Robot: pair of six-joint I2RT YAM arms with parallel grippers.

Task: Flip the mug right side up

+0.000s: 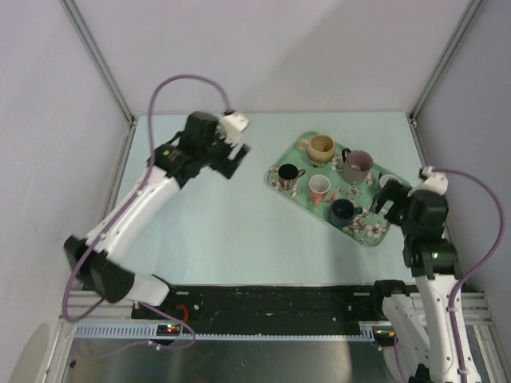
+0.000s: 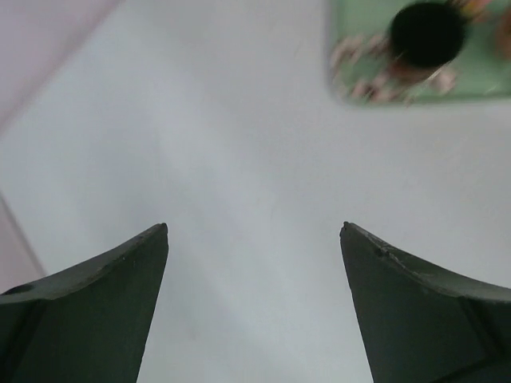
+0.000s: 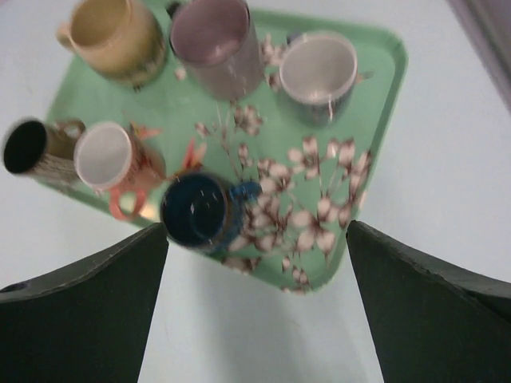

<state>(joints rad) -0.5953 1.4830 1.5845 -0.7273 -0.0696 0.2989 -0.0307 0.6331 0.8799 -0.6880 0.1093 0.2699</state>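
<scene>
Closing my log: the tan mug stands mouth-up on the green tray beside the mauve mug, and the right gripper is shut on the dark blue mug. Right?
No. The right gripper is open and holds nothing: the right wrist view shows its fingers spread wide, off the dark blue mug. The tan mug does stand mouth-up on the green tray beside the mauve mug.

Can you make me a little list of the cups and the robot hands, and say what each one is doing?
tray: green with flowers, holding six mugs
tan mug: right side up, at a far corner of the tray
mauve mug: right side up, next to the tan mug
dark blue mug: right side up, by the tray's near edge
left gripper: open, empty, over the bare table
right gripper: open, empty, above the tray's near edge
</scene>
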